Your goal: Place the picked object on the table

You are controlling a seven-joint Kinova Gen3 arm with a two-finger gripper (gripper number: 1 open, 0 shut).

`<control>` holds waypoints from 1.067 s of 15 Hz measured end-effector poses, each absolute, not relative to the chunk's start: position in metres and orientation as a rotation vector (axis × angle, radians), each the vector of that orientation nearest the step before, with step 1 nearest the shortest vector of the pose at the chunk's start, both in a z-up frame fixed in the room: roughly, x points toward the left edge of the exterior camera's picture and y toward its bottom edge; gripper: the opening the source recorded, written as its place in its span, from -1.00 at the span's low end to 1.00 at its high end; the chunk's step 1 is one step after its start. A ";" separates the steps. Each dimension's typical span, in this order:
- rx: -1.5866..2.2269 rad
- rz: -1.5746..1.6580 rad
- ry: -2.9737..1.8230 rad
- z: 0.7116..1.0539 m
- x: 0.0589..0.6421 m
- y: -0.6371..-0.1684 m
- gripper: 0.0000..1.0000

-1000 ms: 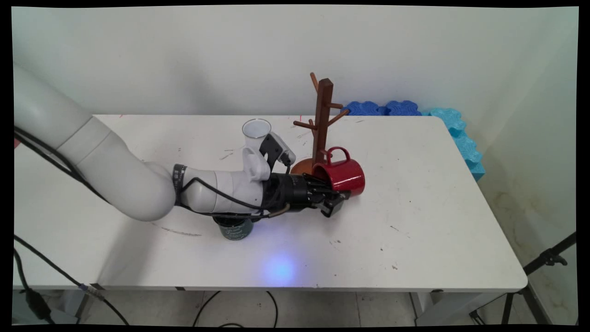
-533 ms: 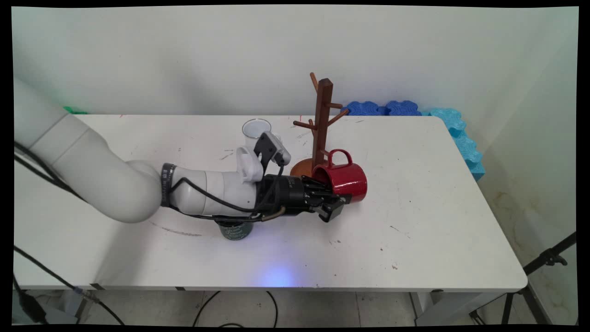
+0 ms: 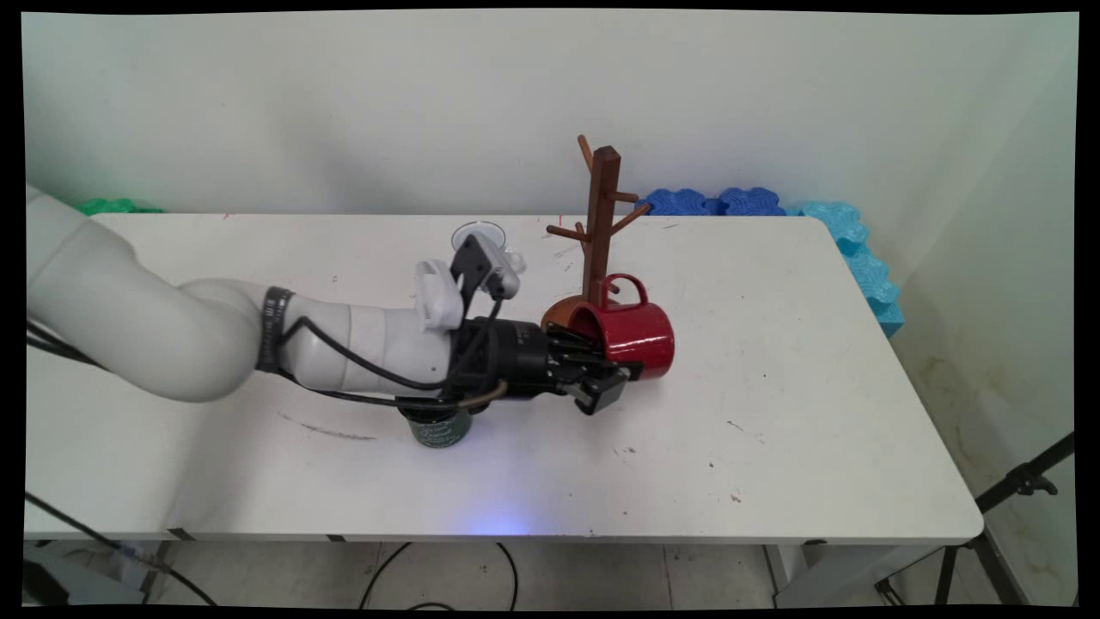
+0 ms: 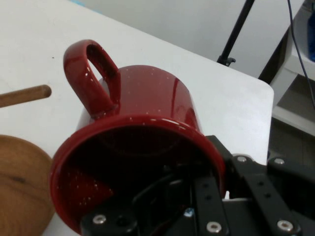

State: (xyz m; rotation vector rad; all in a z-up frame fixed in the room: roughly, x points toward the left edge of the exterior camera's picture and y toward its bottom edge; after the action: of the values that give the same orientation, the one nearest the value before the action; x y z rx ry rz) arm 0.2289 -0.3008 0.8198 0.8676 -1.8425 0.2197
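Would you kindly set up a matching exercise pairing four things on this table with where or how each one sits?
Things:
1. red mug
2. wooden mug tree
3. dark green cup
4. white mug

States:
A. upright, partly hidden under the arm
B. on its side, one finger of the hand inside its rim
C. stands behind the wrist, toward the wall
D. upright with bare pegs, round base beside the mug

Pairs: 1-B, 2-D, 3-A, 4-C

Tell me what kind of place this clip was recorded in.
Probably a robotics lab or test room, not a kitchen: a scuffed white table against a bare wall, blue foam mats stacked at its far side, and a black stand's legs on the floor. The gripper holds a red mug beside a wooden mug tree.
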 end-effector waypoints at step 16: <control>0.801 0.215 -1.971 0.898 0.276 -0.299 -1.00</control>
State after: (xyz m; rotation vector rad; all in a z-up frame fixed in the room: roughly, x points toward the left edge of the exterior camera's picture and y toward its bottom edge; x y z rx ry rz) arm 0.2758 -0.2985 0.8977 0.8011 -1.9705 0.2151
